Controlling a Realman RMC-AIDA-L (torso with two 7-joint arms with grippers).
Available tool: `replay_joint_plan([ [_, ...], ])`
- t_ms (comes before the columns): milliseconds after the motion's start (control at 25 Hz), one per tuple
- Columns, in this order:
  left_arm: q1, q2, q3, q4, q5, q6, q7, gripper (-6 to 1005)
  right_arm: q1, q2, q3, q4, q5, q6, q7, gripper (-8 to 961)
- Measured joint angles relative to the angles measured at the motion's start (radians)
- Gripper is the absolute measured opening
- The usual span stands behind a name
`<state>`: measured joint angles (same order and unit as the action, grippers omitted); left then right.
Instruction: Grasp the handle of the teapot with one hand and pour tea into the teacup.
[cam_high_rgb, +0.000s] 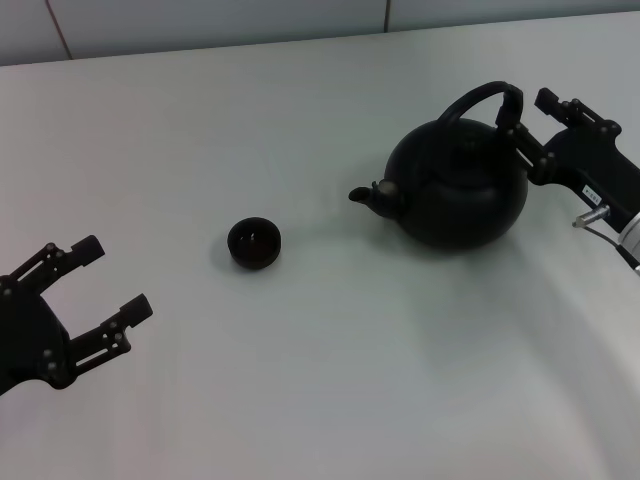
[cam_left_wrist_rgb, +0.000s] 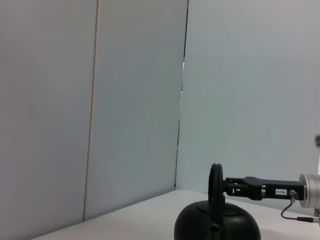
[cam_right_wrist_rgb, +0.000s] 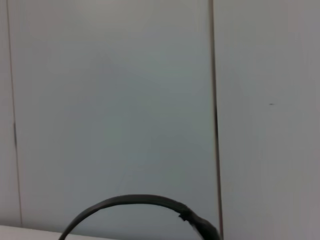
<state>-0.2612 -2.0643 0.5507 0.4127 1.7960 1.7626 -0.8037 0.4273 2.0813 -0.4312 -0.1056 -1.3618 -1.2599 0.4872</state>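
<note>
Head view: white table (cam_high_rgb: 330, 400) bears teapot (cam_high_rgb: 460, 190), teacup (cam_high_rgb: 254, 243); panelled wall (cam_high_rgb: 200, 25) behind.

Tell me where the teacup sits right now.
In the head view the teacup stands alone on the white table, left of the teapot and facing its spout, with the idle left claw nearer the robot.

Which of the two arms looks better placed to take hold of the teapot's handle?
The right. The right gripper is already at the handle of the teapot, its fingers reaching to the hoop. The left gripper sits open at the table's near left, nearer the robot than the teacup.
</note>
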Motion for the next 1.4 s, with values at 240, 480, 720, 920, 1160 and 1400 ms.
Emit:
replay_joint_plan([
  [240,-0.001,0.0,0.0,-0.005,0.0,0.001,0.003,846,-0.019,0.0,-0.002,0.001,-0.004,-0.029,0.0,680],
  [480,-0.007,0.0,0.0,-0.023,0.0,-0.009,0.013,846,-0.092,0.002,0.005,0.012,0.0,-0.132,0.0,681],
  [720,-0.035,0.001,0.001,-0.039,-0.01,-0.022,0.009,846,-0.156,-0.003,0.016,0.028,0.0,-0.255,0.023,681],
  [920,-0.095,0.028,0.037,-0.007,0.015,-0.024,-0.075,846,-0.195,-0.02,-0.057,-0.153,-0.157,-0.408,0.238,681],
  [1160,-0.208,0.115,0.076,0.049,0.131,-0.016,-0.295,846,-0.148,-0.053,-0.091,-0.527,-0.523,-0.516,0.59,681],
  [1400,-0.285,0.15,0.077,0.114,0.246,0.004,-0.438,846,-0.025,-0.081,-0.101,-0.682,-0.79,-0.565,0.737,681],
])
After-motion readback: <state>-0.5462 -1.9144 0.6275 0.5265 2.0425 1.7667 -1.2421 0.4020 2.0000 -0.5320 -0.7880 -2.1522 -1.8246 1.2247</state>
